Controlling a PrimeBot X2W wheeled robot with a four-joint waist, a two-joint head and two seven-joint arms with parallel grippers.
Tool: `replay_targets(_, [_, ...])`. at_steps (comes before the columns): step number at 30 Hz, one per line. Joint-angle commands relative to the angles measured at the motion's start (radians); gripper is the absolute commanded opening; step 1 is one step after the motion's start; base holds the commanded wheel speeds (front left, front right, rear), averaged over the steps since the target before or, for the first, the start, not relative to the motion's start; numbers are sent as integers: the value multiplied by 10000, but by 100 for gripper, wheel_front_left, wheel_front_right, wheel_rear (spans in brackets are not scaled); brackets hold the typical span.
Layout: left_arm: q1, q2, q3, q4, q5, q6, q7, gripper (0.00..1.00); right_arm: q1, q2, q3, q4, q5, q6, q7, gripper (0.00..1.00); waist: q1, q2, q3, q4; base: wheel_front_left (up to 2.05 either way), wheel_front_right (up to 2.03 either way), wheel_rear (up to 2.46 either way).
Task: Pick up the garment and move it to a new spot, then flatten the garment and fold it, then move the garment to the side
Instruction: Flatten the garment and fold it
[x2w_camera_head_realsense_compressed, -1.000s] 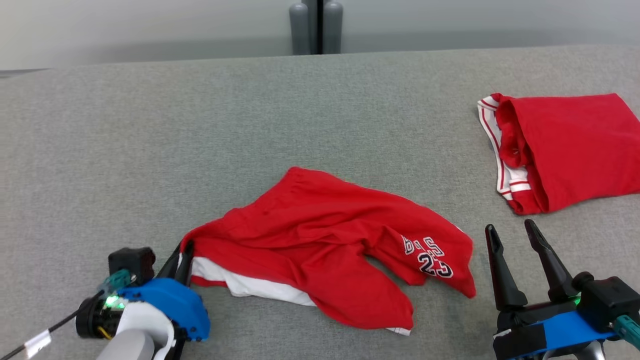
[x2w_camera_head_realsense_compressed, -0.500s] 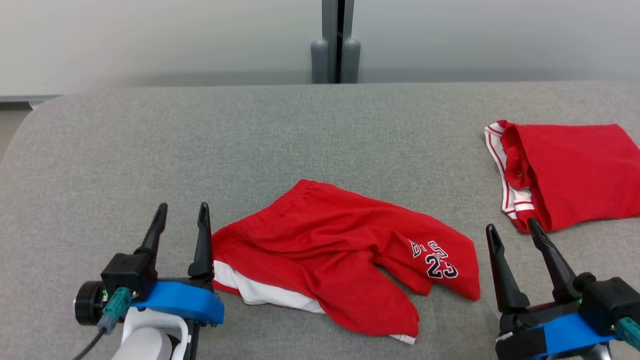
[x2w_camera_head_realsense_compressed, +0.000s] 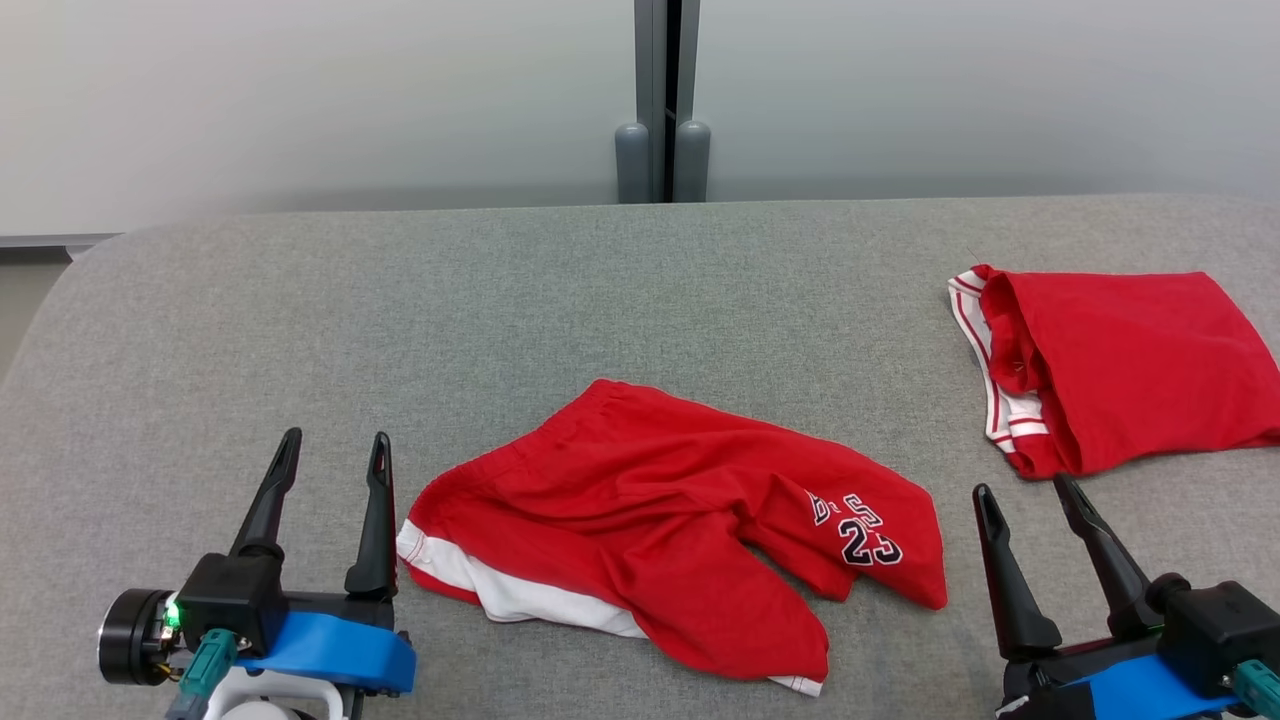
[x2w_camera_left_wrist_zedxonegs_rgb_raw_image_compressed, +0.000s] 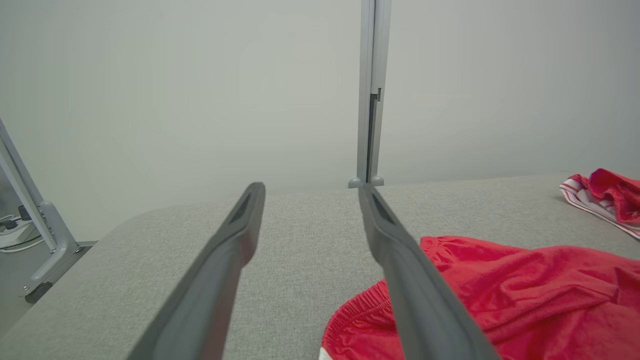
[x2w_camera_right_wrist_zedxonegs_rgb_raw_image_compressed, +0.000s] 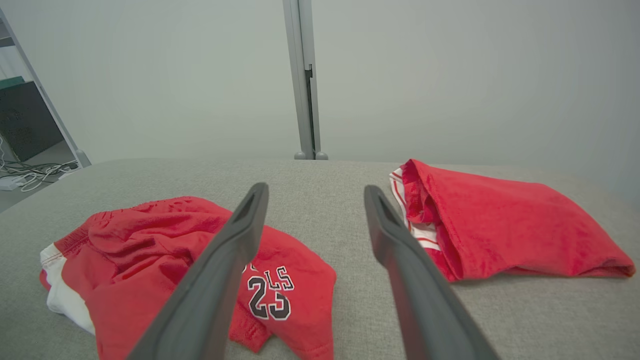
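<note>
The garment (x2w_camera_head_realsense_compressed: 650, 520), red shorts with a white side stripe and a "23" print, lies rumpled on the grey table (x2w_camera_head_realsense_compressed: 500, 300) near the front middle. It also appears in the left wrist view as the shorts (x2w_camera_left_wrist_zedxonegs_rgb_raw_image_compressed: 525, 295) and in the right wrist view as the shorts (x2w_camera_right_wrist_zedxonegs_rgb_raw_image_compressed: 150, 250). My left gripper (x2w_camera_head_realsense_compressed: 336, 437) stands open just left of the shorts' white-edged corner, holding nothing, its fingers (x2w_camera_left_wrist_zedxonegs_rgb_raw_image_compressed: 225, 260) apart over bare table. At the front right my right gripper (x2w_camera_head_realsense_compressed: 1021, 486) is open and apart from the cloth, with its fingers (x2w_camera_right_wrist_zedxonegs_rgb_raw_image_compressed: 400, 260) spread wide.
A second red garment (x2w_camera_head_realsense_compressed: 1120, 370) with white striped trim lies folded at the table's right side, also seen as the folded cloth (x2w_camera_right_wrist_zedxonegs_rgb_raw_image_compressed: 500, 225). A grey post (x2w_camera_head_realsense_compressed: 660, 100) stands behind the far edge. The table's left corner is rounded.
My left gripper, shut on the shorts' left corner a second ago, has opened and let go. The shorts lie where they were dropped. The head camera has tilted up.
</note>
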Motion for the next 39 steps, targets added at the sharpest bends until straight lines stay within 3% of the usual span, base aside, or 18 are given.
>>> replay_targets(1, [59,62,-7,-65,31,-9,46,100,52,-4,-21,-40,8,3,6,100,1,1,11,-1,0,0,0])
replay_targets(9, [-152,113,-91,-248,71,-10,165,100,-256,-1,684,444,-125,3,303,100,1,1,257,122,0,0,0])
replay_targets(16, [-560,-46,-218,-278,125,-101,93,100,-563,-159,2616,2188,172,1,738,100,1,1,847,527,0,0,0])
replay_targets(24, [-898,-220,-306,-111,175,-215,-19,100,-1113,-343,3153,3711,142,3,616,100,1,1,1260,798,0,0,0])
replay_targets(25, [-912,-241,-303,-83,170,-222,-31,100,-1204,-373,3246,3826,162,3,657,87,1,1,1285,799,0,0,0])
replay_targets(27, [-954,-282,-320,-41,179,-245,-42,100,-1370,-417,3432,3988,281,3,629,0,1,1,1323,796,0,0,0])
replay_targets(34, [-1085,-329,-321,62,220,-295,-96,100,-1821,-450,3559,3441,630,3,-161,0,1,1,1394,712,0,0,0])
replay_targets(39, [-1121,-332,-291,37,244,-274,-122,100,-2287,-472,3096,2834,790,1,-444,0,1,1,1504,615,0,0,0])
